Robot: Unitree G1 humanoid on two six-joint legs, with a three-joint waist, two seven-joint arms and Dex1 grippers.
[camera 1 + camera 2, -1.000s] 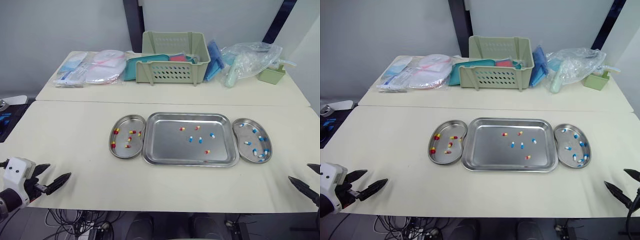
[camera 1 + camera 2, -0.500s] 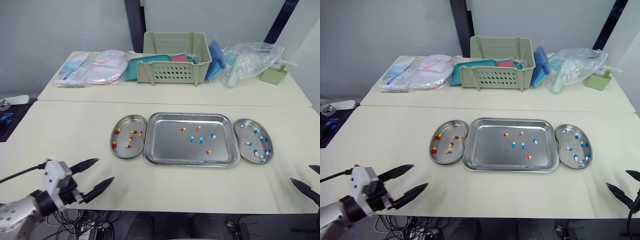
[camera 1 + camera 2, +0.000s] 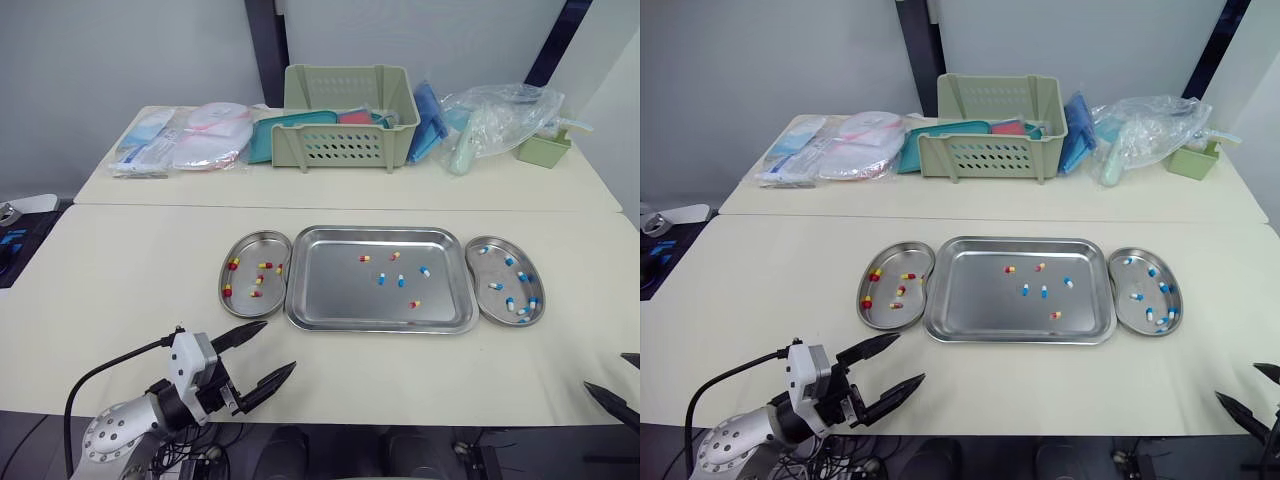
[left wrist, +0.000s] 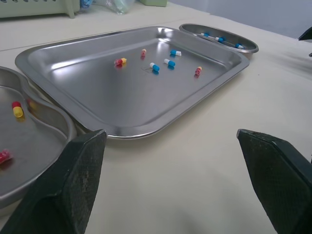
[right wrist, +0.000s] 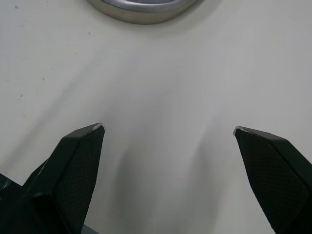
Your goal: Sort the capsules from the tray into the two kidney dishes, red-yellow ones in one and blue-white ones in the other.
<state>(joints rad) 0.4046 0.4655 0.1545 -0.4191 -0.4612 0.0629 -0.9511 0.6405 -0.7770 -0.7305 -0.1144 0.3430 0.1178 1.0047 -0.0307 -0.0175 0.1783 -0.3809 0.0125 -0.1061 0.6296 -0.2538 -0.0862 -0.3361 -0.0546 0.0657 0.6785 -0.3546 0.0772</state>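
A steel tray [image 3: 330,295] in the table's middle holds several loose capsules: red-yellow ones [image 3: 365,258] and blue-white ones [image 3: 381,279]. The left kidney dish [image 3: 245,248] beside it holds red-yellow capsules [image 3: 264,265]. The right kidney dish [image 3: 481,276] holds blue-white capsules [image 3: 509,303]. My left gripper [image 3: 279,346] hovers open and empty over the front of the table, short of the left dish. In its wrist view the left gripper [image 4: 169,131] faces the tray [image 4: 97,83]. My right gripper [image 3: 606,372] is open and empty at the front right edge, and the right gripper [image 5: 168,127] has bare tabletop below it.
On the back table stand a green basket [image 3: 351,116], sealed packets [image 3: 185,138], a plastic bag [image 3: 500,120] and a small green container [image 3: 545,148]. A seam separates the two tables. The table's front edge runs just below both grippers.
My left gripper has swung from the front left corner rightwards, to in front of the left dish. The right gripper has sunk slightly at the front right edge.
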